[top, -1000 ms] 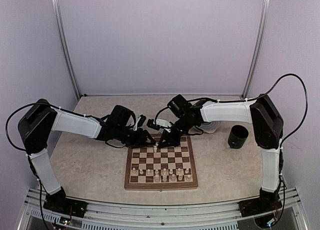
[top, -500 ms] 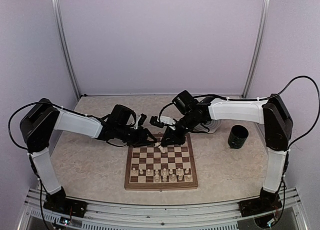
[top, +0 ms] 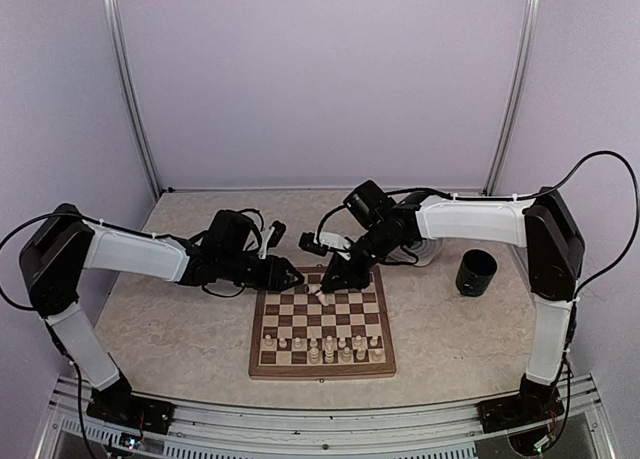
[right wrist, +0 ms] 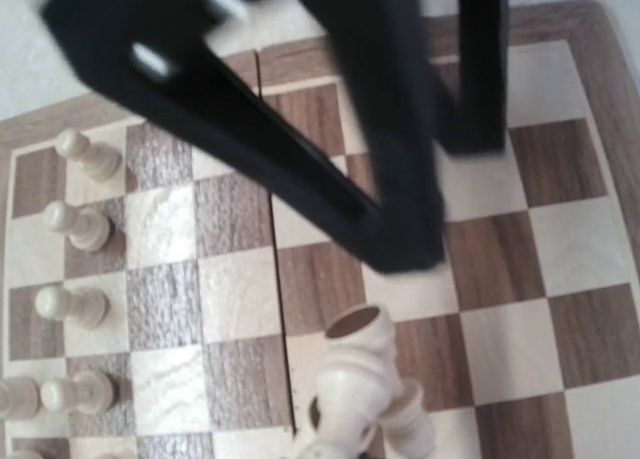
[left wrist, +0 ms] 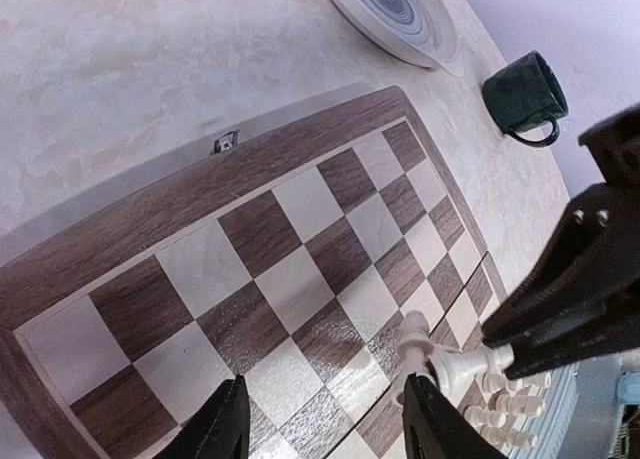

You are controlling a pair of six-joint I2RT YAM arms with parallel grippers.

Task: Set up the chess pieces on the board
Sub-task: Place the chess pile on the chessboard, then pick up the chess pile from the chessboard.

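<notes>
The board (top: pixel 322 324) lies at the table's centre, with several cream chess pieces (top: pixel 322 350) standing on its two near rows. My right gripper (top: pixel 322 290) is over the far middle of the board, shut on a cream chess piece (right wrist: pixel 362 384) held tilted just above the squares. A second piece (left wrist: pixel 414 331) is tilted against it. The left wrist view shows the dark right fingers (left wrist: pixel 560 299) pinching the held piece (left wrist: pixel 466 362). My left gripper (top: pixel 292 276) is open and empty over the board's far left edge, and its fingers (left wrist: pixel 228 427) frame bare squares.
A round grey-ringed plate (top: pixel 420 251) lies behind the board's far right corner. A dark green mug (top: pixel 477 272) stands to the right of the board. A column of pawns (right wrist: pixel 76 227) shows at the left of the right wrist view.
My left arm has drawn back to the left, away from the right gripper. My right gripper has stayed over the board's far middle with the piece.
</notes>
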